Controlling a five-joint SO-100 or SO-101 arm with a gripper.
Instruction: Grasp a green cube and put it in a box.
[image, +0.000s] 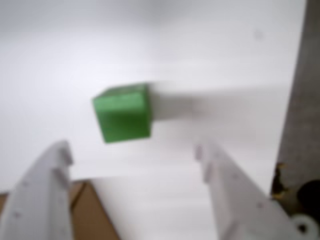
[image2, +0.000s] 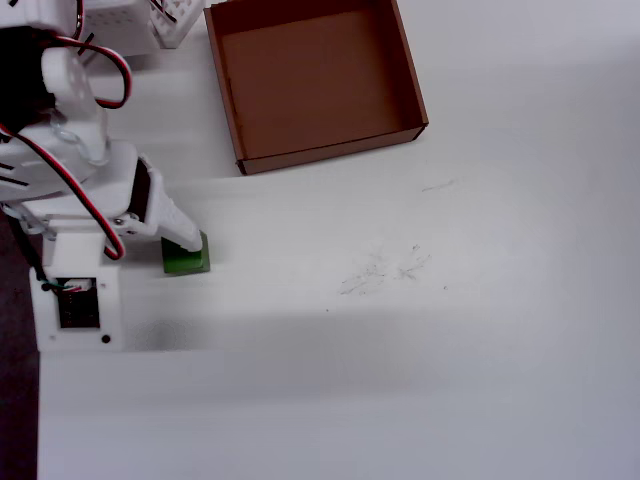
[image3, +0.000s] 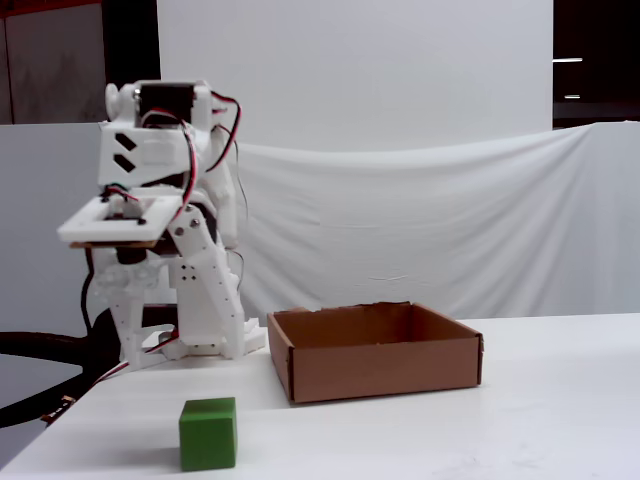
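Observation:
The green cube (image: 123, 113) lies on the white table, just beyond and between my two white fingers in the wrist view. My gripper (image: 131, 150) is open and empty, with the jaws spread wider than the cube. In the overhead view the gripper (image2: 180, 235) hangs over the cube (image2: 188, 260) and covers its upper left part. The fixed view shows the cube (image3: 208, 433) alone at the table's front, with the arm (image3: 200, 290) folded behind it. The brown cardboard box (image2: 325, 152) stands empty at the top middle of the overhead view. It also shows in the fixed view (image3: 380, 370), and a corner shows in the wrist view (image: 92, 215).
A white perforated object (image2: 130, 25) stands at the top left, beside the box. The arm's base (image2: 78, 300) sits by the table's left edge (image2: 15, 400). A dark strip (image: 305, 100) runs down the right of the wrist view. A white cloth (image3: 420, 230) hangs behind the table.

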